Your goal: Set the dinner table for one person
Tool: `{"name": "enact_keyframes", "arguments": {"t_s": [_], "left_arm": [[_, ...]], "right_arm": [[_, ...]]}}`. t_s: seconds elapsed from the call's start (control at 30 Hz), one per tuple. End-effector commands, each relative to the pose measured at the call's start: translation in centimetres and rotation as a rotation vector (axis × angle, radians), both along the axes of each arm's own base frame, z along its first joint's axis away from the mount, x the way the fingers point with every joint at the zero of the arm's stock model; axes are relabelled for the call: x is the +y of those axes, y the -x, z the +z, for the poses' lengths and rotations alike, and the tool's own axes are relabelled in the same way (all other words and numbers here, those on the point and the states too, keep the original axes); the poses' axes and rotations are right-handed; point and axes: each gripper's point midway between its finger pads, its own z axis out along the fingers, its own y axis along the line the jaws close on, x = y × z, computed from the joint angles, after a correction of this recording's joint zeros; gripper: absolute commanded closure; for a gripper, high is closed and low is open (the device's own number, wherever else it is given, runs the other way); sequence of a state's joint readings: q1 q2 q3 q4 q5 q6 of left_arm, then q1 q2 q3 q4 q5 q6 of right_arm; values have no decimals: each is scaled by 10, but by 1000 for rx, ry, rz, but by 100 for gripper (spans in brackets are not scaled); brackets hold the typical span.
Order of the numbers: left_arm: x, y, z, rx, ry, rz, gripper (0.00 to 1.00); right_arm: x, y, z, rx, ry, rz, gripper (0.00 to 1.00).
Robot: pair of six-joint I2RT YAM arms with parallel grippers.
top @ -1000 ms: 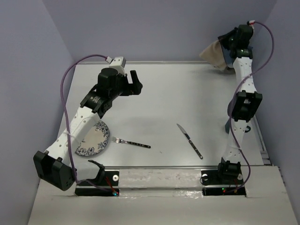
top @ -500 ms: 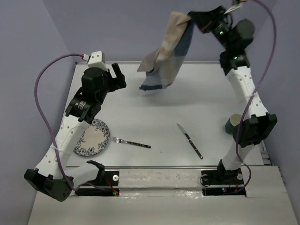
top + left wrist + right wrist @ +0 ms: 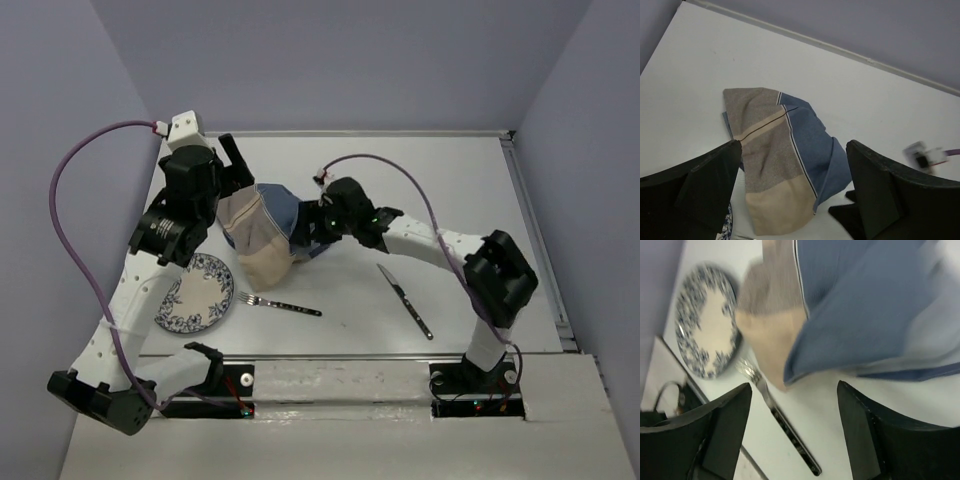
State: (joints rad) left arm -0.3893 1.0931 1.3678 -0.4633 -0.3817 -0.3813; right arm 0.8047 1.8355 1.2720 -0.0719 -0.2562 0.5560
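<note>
The blue-and-beige placemat [image 3: 262,232] lies crumpled on the white dinner table [image 3: 450,180], left of centre. My right gripper [image 3: 308,232] hangs open at its right edge, with nothing between the fingers. In the right wrist view the placemat [image 3: 860,315] fills the top, the fork [image 3: 775,412] runs below my right gripper [image 3: 794,387], and the plate [image 3: 707,322] is at the left. My left gripper [image 3: 238,172] hovers open just behind the cloth. In the left wrist view the placemat [image 3: 780,160] shows between the fingers of the left gripper [image 3: 794,146].
A blue-patterned plate [image 3: 197,294] sits at the near left. A fork [image 3: 280,303] lies just in front of the cloth. A knife [image 3: 405,300] lies diagonally at the near right. The table rim [image 3: 330,133] runs along the back wall.
My right arm swung the placemat from the far right, high across the table, down to left of centre, and its jaws opened off it. My left arm drew back towards the left.
</note>
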Motion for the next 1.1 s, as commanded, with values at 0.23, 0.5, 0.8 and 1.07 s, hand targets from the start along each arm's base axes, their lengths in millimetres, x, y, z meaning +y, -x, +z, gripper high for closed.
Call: {"name": "enact_keyframes", "arguments": {"t_s": [0.23, 0.5, 0.8, 1.07], "left_arm": [[4, 41, -124, 308, 188, 57, 12], [-18, 105, -218, 514, 418, 30, 32], [-26, 125, -266, 632, 452, 39, 31], [-39, 116, -283, 675, 499, 30, 28]], "right_arm": [[-82, -77, 89, -202, 33, -292, 100], [-108, -105, 35, 14, 27, -320, 66], [-106, -98, -37, 240, 84, -309, 48], [-102, -88, -39, 240, 36, -270, 48]]}}
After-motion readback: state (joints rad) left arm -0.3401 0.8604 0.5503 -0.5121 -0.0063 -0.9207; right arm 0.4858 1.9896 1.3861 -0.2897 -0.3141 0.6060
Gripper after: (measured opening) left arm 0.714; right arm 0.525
